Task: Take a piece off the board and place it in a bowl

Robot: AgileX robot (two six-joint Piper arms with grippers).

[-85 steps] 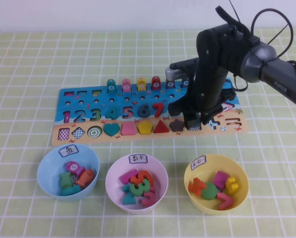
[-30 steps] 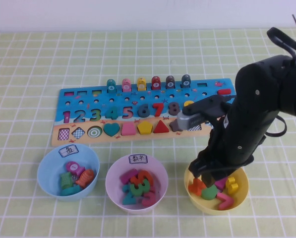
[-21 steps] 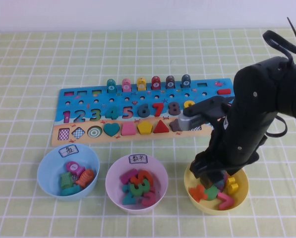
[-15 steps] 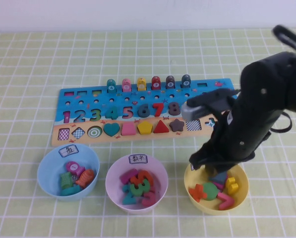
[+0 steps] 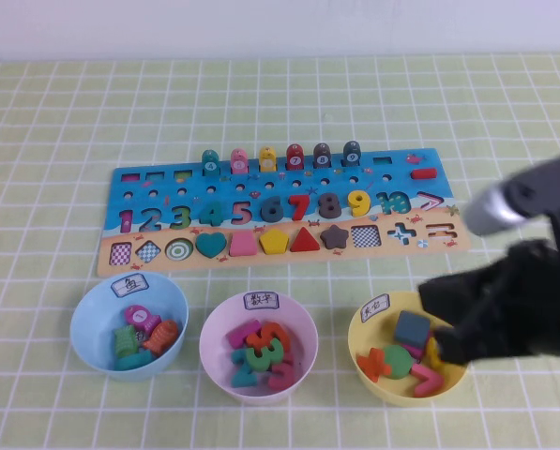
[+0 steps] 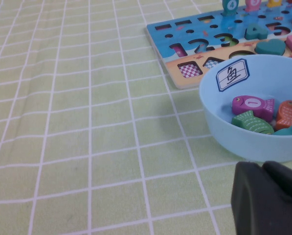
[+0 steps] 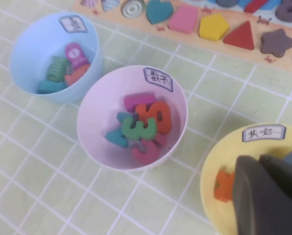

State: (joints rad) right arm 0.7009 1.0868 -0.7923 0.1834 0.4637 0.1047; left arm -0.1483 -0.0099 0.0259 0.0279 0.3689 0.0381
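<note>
- piece (image 5: 412, 329) lies in the yellow bowl (image 5: 371, 324), on top of the other shapes, near its far rim
- right end effector (image 5: 462, 342) at the bowl's right edge, fingers pressed together, holding nothing
- left end effector (image 6: 268, 200) low over the bench (image 5: 280, 103) beside the blue bowl (image 6: 224, 122); fingers: cannot tell
- board (image 5: 120, 230) beyond the bowls, open bench strip between them

A pale green cloth with a white grid (image 5: 64, 122) covers the counter; a plain white wall (image 5: 261, 26) rises behind.

three bowls (image 5: 129, 322), one board (image 5: 139, 178), two arms (image 5: 505, 309)
</note>
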